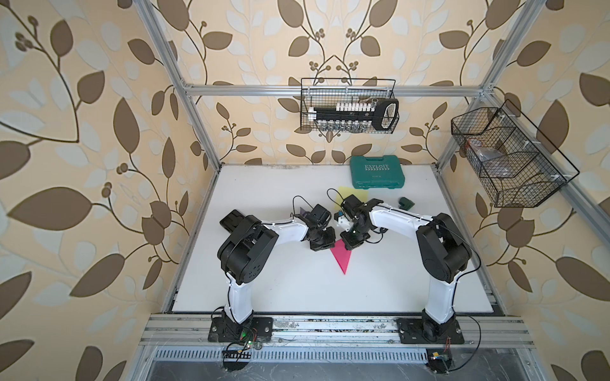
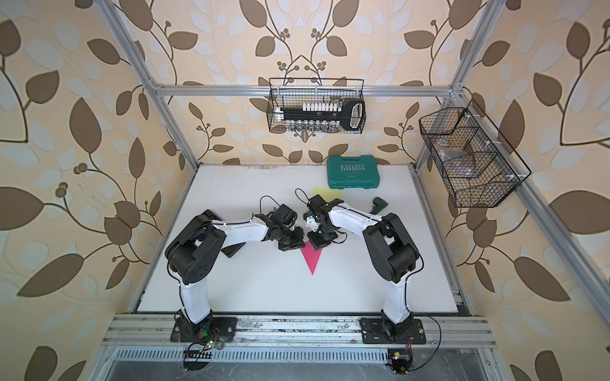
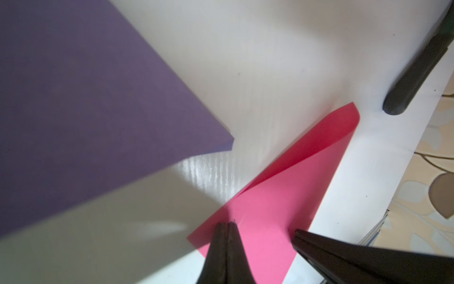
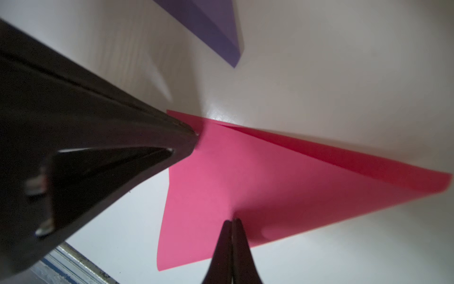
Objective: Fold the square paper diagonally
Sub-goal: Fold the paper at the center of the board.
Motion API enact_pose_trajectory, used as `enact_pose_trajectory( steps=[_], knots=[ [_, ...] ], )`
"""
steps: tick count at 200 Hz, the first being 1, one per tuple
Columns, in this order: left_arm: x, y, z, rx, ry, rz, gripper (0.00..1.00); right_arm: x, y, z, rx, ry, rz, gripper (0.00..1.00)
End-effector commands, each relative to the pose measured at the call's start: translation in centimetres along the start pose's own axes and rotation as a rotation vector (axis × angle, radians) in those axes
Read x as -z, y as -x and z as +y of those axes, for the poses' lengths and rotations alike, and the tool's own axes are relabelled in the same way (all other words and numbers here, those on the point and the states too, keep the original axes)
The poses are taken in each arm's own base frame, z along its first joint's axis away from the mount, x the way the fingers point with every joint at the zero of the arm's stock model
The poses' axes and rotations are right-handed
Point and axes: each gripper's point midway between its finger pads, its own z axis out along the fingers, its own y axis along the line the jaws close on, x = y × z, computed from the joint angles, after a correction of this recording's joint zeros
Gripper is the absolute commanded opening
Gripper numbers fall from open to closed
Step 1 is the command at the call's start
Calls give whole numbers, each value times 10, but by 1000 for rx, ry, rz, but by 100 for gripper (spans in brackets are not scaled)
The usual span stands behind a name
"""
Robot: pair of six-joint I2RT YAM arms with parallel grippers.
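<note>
My left gripper (image 3: 228, 224) and right gripper (image 4: 232, 220) both pinched closed, tips on folded pink paper (image 1: 341, 260); purple sheet (image 3: 86, 98) close by, green case (image 1: 377, 176) farther back.

I see a green tool case (image 1: 377, 172) at the far edge of the white table (image 1: 264, 290), with a yellow sheet (image 1: 353, 192) just in front of it. A small dark-green object (image 1: 406, 203) lies further right. A purple sheet (image 3: 86, 98) lies flat mid-table, and there's a black flat block (image 1: 231, 218) near the left edge. The wire basket (image 1: 305, 109) on the back rail holds a black socket rack (image 1: 350, 113). A second wire basket (image 1: 528, 194) hangs at right.
</note>
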Motion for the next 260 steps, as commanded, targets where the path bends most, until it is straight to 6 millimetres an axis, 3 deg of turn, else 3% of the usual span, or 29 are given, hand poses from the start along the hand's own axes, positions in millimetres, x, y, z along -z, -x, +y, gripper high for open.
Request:
enact_pose_trajectory(
  steps=[1,145,260],
  knots=[
    [-2,-12,31,5,127,27,0,-14,-13,-5,-16,-16,54,0],
    [-4,-12,35,1,142,28,0,-28,-26,-16,-24,-50,87,0],
    [-3,-10,37,0,151,27,0,-19,-34,-23,-38,-67,78,0]
  ],
)
